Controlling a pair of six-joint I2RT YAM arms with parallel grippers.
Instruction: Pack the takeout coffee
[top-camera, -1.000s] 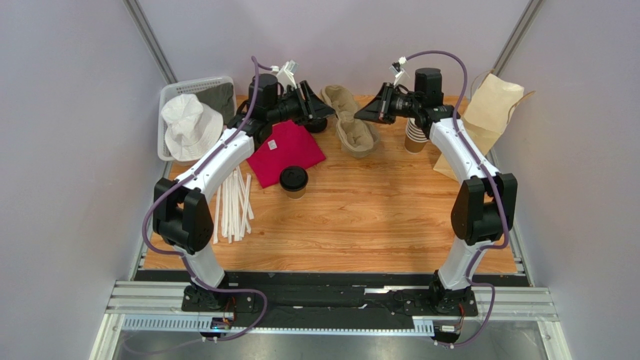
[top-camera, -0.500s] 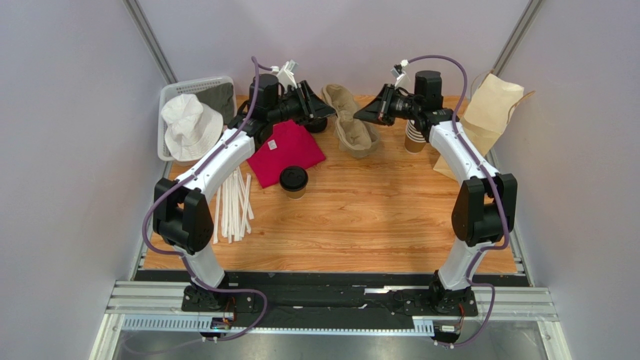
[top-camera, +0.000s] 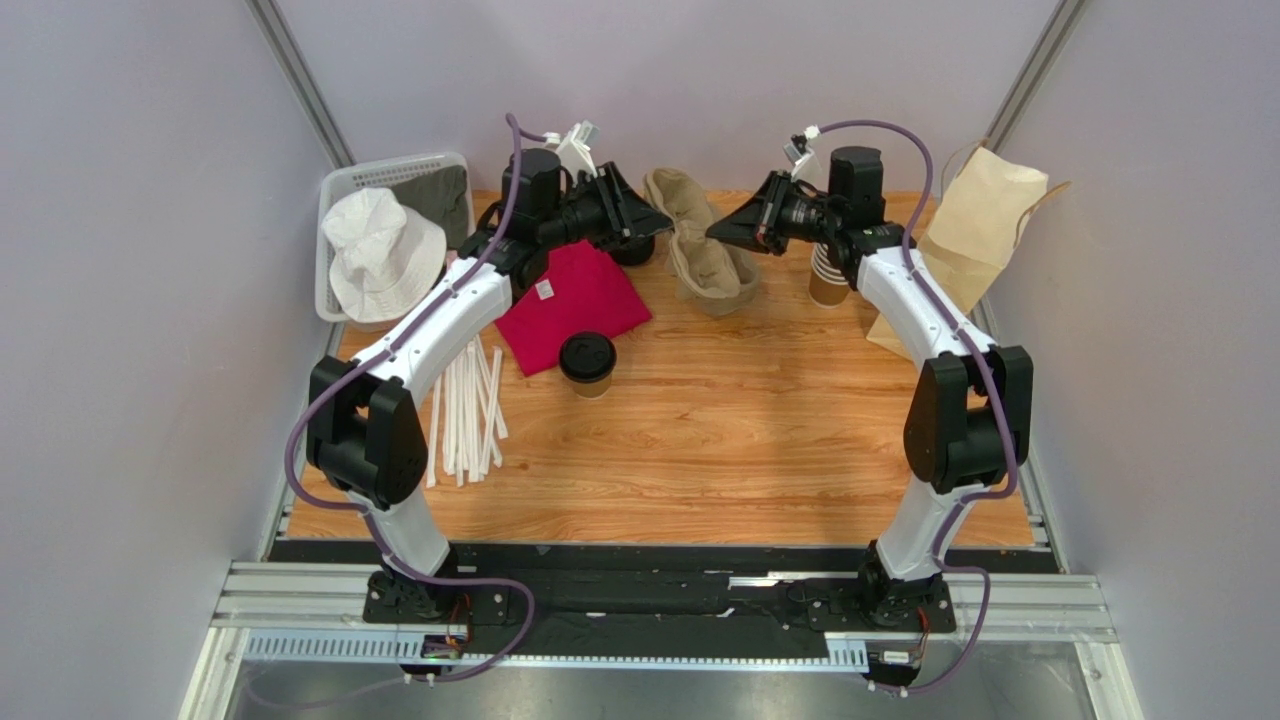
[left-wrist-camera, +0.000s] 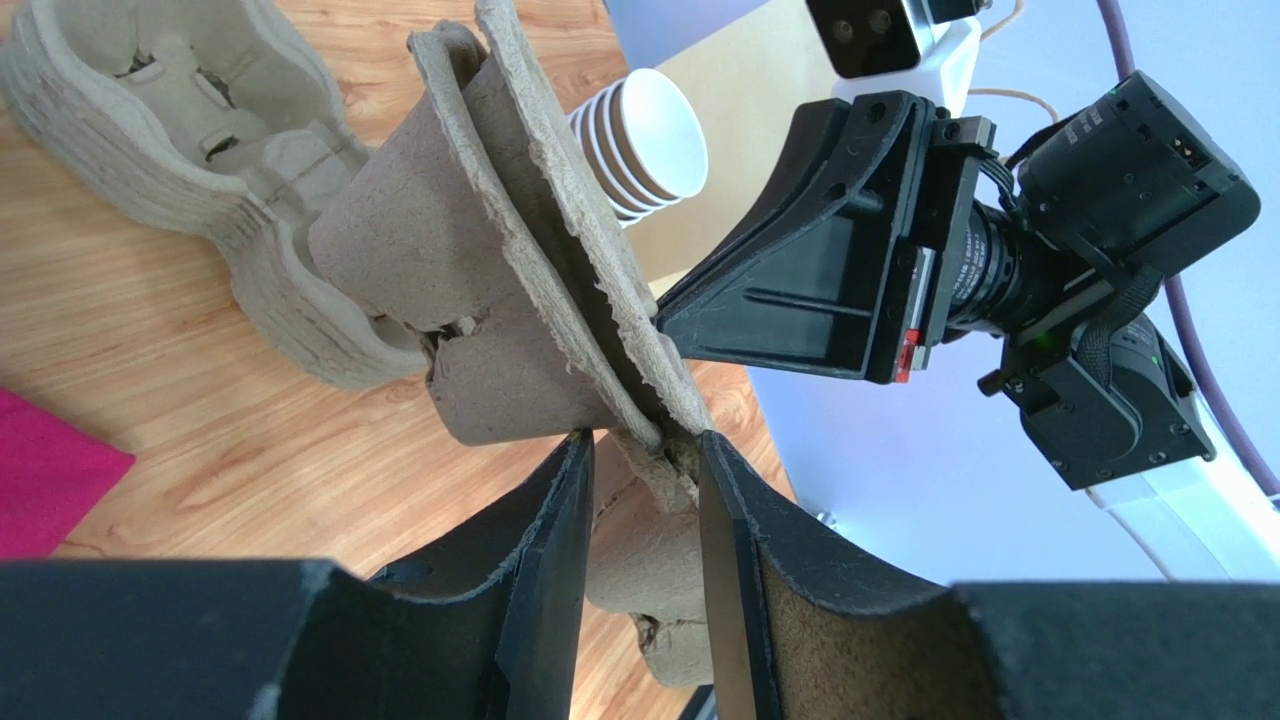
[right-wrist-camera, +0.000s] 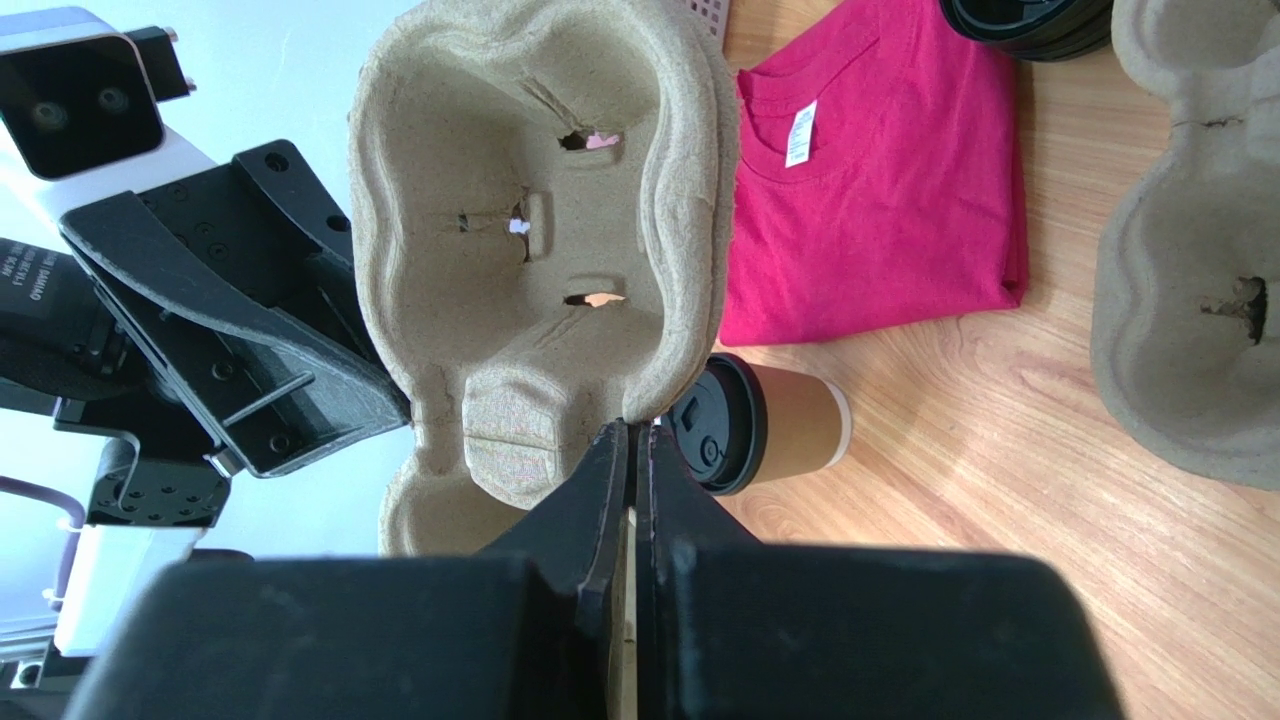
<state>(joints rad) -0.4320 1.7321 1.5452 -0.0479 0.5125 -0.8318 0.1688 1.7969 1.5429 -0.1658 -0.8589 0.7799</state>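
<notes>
Carrier (right-wrist-camera: 526, 255) held up between both hands at the far side of the table (top-camera: 721, 450); coffee (top-camera: 588, 362) unpacked.
Right hand (right-wrist-camera: 631, 435): fingers pinched tight on the carrier's thin rim. Left hand (left-wrist-camera: 643, 450): narrow, one finger on each side of the opposite rim; whether they press it cannot be told. Coffee: upright on the table, lid on, just beside the near edge of the red shirt (top-camera: 571, 305), well apart from both hands. Also on the table: spare carriers (left-wrist-camera: 166, 120) stacked below the raised one; cup stack (top-camera: 830, 275) beside the paper bag (top-camera: 977, 225) at right; straws (top-camera: 469, 408) at left; white hat (top-camera: 380, 248) in the basket (top-camera: 334, 188), far left.
</notes>
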